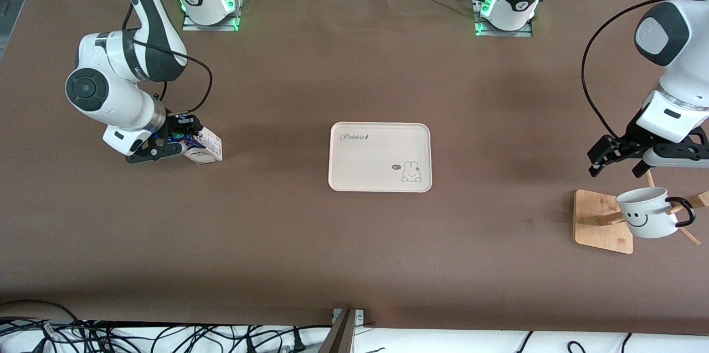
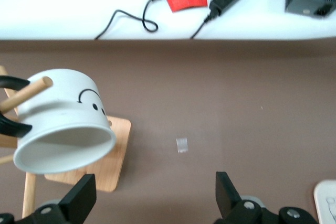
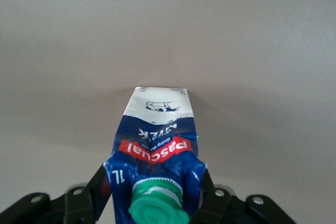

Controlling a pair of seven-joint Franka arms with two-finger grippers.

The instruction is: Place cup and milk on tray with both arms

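Right tool point(image 1: 176, 145) clamped on milk point(image 1: 204, 147) nr right arm's end of bench, carton's long axis vertical, tray point(image 1: 380, 157) mid-bench. Left tool point(image 1: 619, 160) open, over rack point(image 1: 602, 221) w/ cup point(image 1: 645, 211) hung, nr left arm's end.

The cream tray point(image 1: 380, 157) carries the word "Rabbit" in one corner, with a tiny unreadable speech bubble beside its rabbit drawing. The milk point(image 3: 155, 145) carton reads "Pascual" on a red band, plus "MILK" and "1L".
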